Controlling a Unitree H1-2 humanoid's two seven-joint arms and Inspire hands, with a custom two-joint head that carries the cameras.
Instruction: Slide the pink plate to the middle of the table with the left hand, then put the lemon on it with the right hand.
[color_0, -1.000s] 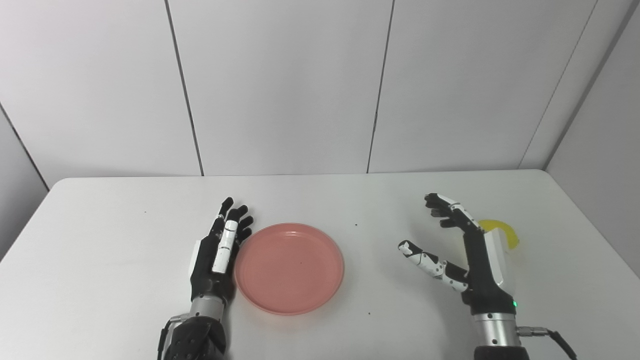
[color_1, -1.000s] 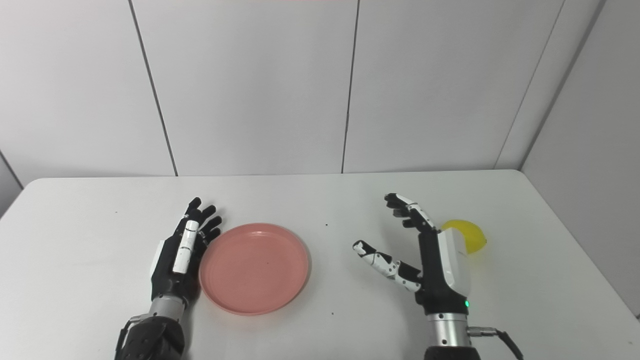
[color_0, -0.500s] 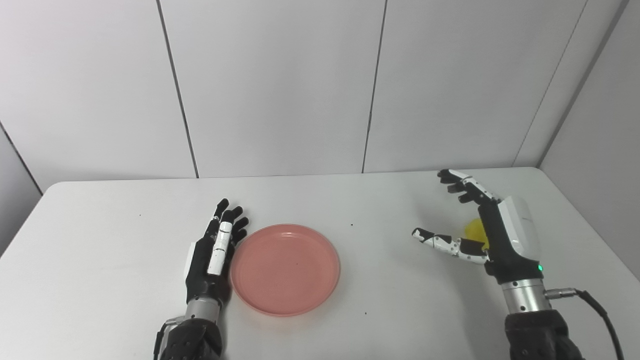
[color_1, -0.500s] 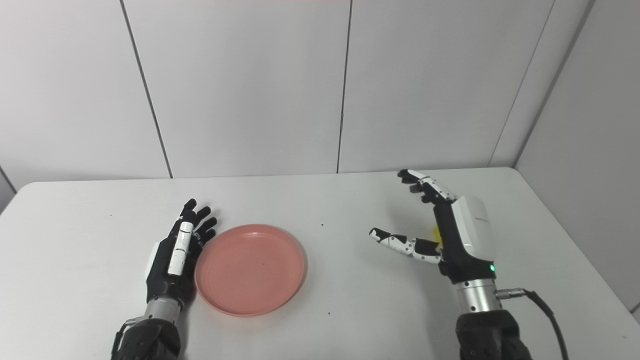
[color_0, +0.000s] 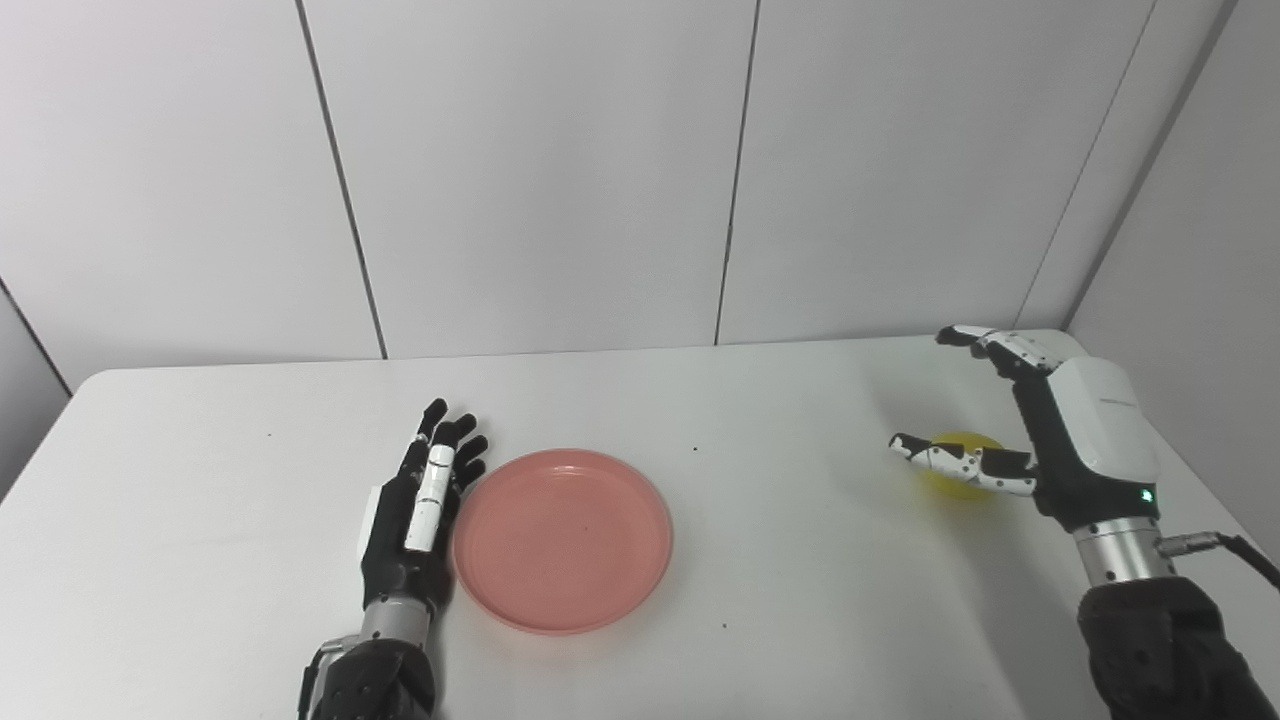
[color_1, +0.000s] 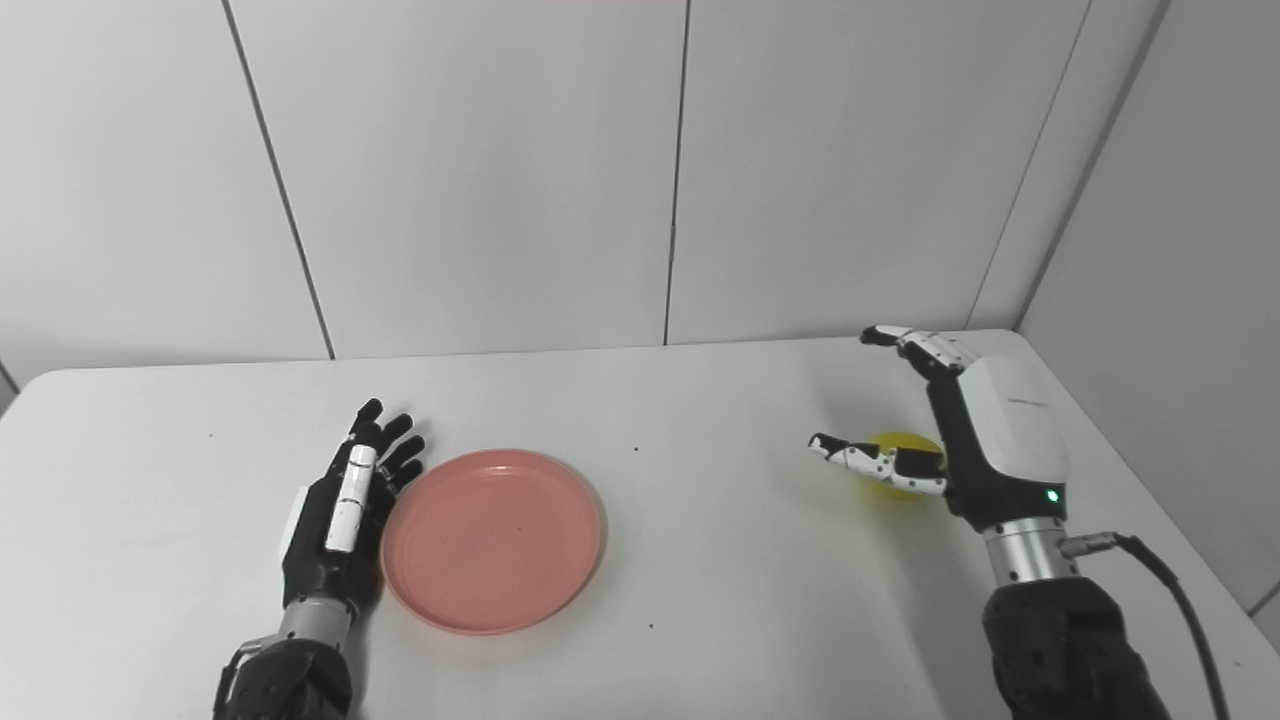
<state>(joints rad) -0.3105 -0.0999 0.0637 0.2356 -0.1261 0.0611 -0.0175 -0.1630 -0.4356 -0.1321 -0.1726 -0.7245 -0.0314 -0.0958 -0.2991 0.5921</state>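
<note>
Near table (color_0: 200, 480) centre: pink plate (color_0: 561, 540), left hand (color_0: 415, 510) flat against its rim, fingers slightly apart. I hold right hand (color_0: 1040, 440) over lemon (color_0: 962, 478), fingers spread for grasp.

The pink plate (color_0: 562, 540) is round and shallow, with a low raised rim and a plain matte surface. It lies flat and right side up, with nothing on it, in the lower middle of the frame, a little left of centre. Its left edge is just beside a dark hand lying there; whether they touch cannot be told.

The lemon (color_0: 962, 478) is small, yellow and rounded. It sits at the right of the frame, well apart from the plate, partly hidden behind a black-and-white thumb crossing in front of it.
</note>
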